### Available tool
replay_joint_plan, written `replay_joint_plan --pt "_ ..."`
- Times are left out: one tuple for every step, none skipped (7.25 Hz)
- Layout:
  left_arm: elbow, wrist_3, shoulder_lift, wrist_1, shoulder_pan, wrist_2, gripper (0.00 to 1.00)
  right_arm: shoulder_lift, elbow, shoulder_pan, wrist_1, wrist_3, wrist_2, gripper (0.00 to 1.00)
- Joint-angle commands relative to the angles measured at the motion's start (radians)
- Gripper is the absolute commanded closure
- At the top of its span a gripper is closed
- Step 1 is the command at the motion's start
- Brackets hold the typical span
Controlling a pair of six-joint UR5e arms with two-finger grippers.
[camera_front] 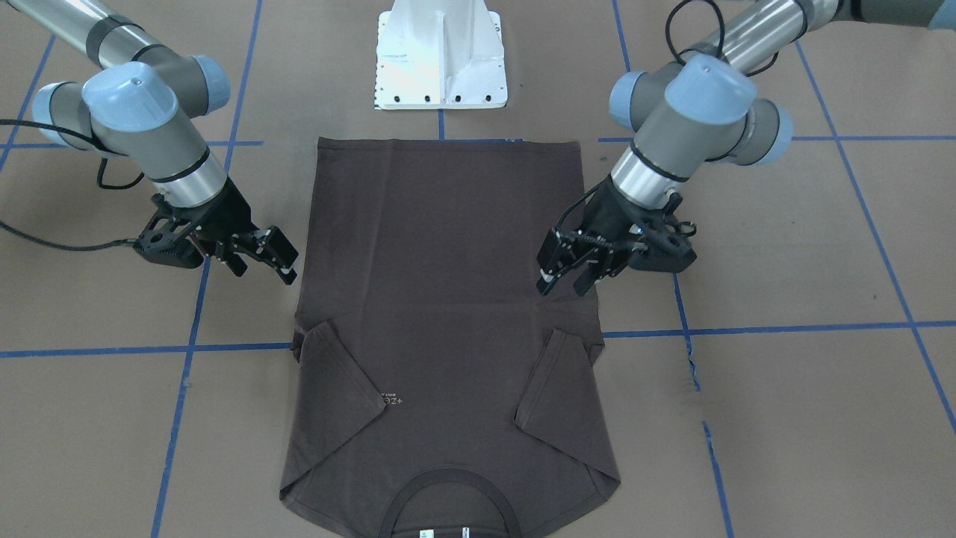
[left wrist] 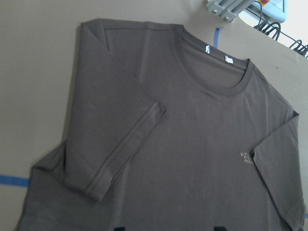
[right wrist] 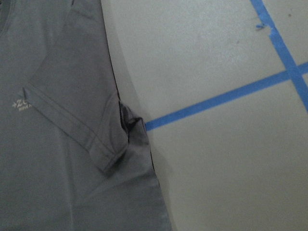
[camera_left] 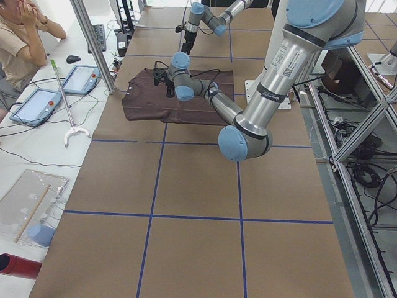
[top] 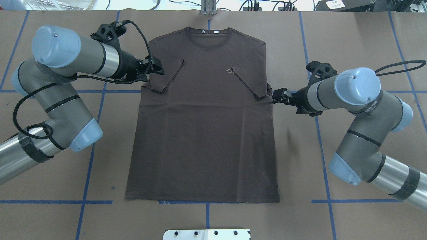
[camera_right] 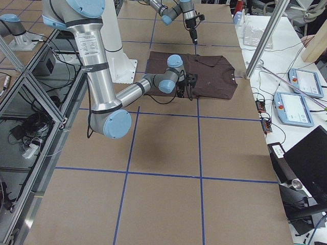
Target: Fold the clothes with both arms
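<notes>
The dark brown T-shirt (top: 203, 133) lies flat and front up on the brown table, collar at the far end from the robot. Both sleeves are folded inward over the chest. It also shows in the front view (camera_front: 448, 224) and in the left wrist view (left wrist: 192, 144). My left gripper (top: 156, 68) is open and empty, hovering at the shirt's left edge by the folded sleeve; in the front view it (camera_front: 565, 284) is on the right. My right gripper (top: 277, 96) is open and empty, at the shirt's right edge by the other sleeve (right wrist: 72, 125); the front view (camera_front: 265, 270) shows it too.
The white bolted pedestal (camera_front: 441, 56) stands at the robot's side, just past the shirt's hem. Blue tape lines (top: 53, 201) cross the table. In the exterior left view an operator (camera_left: 22, 37) sits beside the table's far side with tablets (camera_left: 34, 105).
</notes>
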Motion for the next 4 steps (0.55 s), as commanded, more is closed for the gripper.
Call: replay_joint_plan --pt "-0.052 0.001 0.074 0.007 0.005 -0.002 0.30 -0.155 0.163 -0.119 0.000 0.099 -0.093 0.02" --pt "-0.106 0.001 0.107 0.010 0.005 -0.008 0.30 -0.244 0.205 -0.191 0.000 0.116 -0.142 0.03" --pt "-0.145 0.003 0.162 0.010 0.008 -0.011 0.30 -0.260 0.230 -0.310 -0.002 0.185 -0.326 0.02" --pt "-0.183 0.003 0.187 0.011 0.008 -0.012 0.28 -0.269 0.248 -0.361 -0.003 0.249 -0.354 0.02"
